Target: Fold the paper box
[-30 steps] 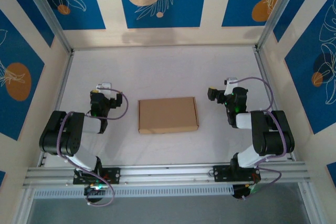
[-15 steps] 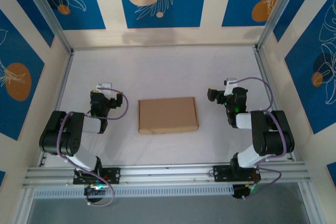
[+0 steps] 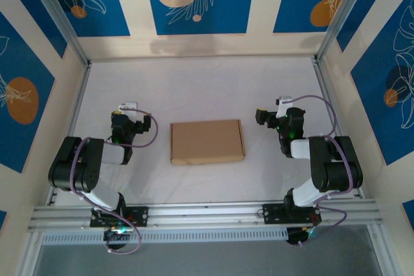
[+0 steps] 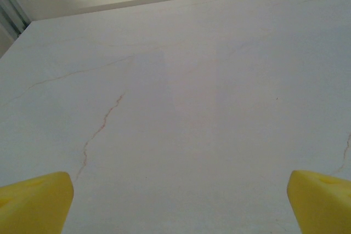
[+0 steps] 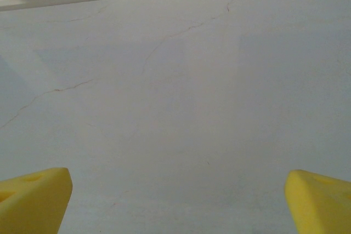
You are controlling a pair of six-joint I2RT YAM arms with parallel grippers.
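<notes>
Could skid the box (image 3: 207, 141), lying flat mid-counter (image 3: 194, 88) between the arms, or dent a panel if nudged from one side alone, with left claw (image 4: 178, 204) and right claw (image 5: 178, 201) both spread wide, clear of it.

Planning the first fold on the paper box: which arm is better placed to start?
Right, marginally. From above, the right gripper sits slightly nearer the paper box than the left gripper. Both are open, empty and clear of the box.
</notes>
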